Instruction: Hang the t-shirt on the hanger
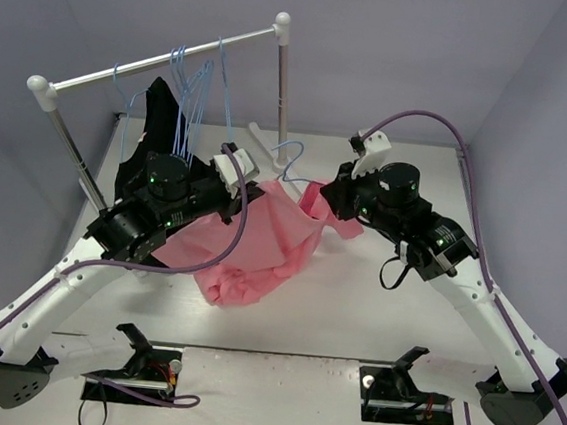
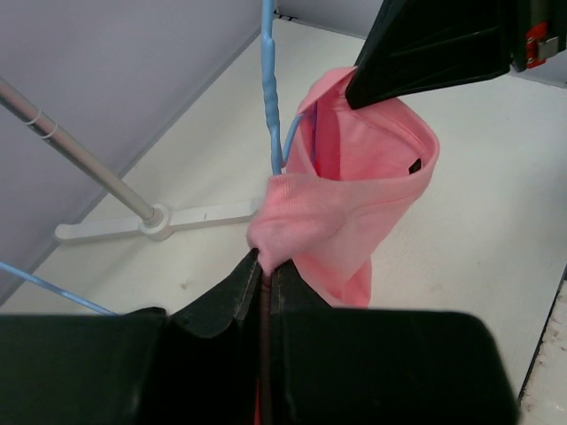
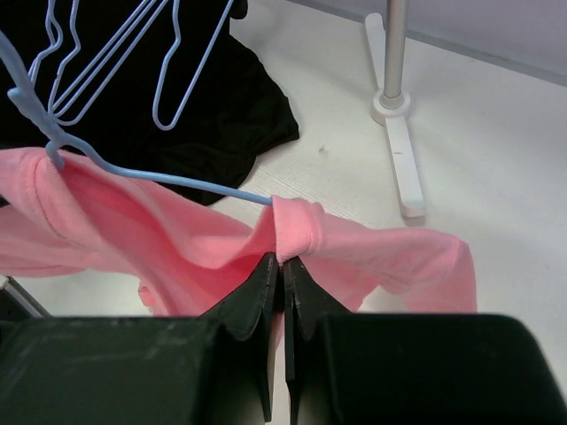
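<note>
l claw [image 2: 264, 264], r claw [image 3: 283, 264] each pinch soft pink t-shirt [image 2: 363, 195]; thin blue wire hanger [image 3: 177, 181] inside cloth

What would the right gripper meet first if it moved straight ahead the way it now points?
The right gripper pinches the t-shirt; just beyond that fold lies the hanger wire, probably met first, then the table. Depth is unclear.

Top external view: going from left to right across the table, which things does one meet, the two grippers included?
black garment → left gripper → hanger → right gripper
</note>
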Controlling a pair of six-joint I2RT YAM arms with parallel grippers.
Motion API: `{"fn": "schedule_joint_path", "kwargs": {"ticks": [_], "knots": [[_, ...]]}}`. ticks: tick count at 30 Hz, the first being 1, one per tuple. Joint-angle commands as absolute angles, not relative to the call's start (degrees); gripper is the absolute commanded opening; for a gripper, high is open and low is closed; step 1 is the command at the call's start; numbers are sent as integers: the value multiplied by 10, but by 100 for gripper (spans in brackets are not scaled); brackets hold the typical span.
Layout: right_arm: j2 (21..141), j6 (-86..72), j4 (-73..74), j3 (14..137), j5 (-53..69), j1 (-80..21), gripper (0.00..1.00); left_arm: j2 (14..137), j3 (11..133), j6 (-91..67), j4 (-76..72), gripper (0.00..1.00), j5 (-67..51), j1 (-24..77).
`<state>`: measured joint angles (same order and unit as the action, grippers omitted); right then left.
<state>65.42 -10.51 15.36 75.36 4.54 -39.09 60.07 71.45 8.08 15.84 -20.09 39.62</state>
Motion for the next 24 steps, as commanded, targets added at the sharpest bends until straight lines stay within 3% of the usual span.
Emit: {"fn": "schedule_joint_path", "kwargs": {"ticks": [1,16,24], "knots": [[648,-93,127,757,52,-395,0,569,678,26,-10,0,-272,383],[687,-64,134,772,87,-395,0,556,569,-62,-191,0,-308,367],[687,-47,139,775,69,-393,17,564,545,-100,-246,0,-316,363]]}}
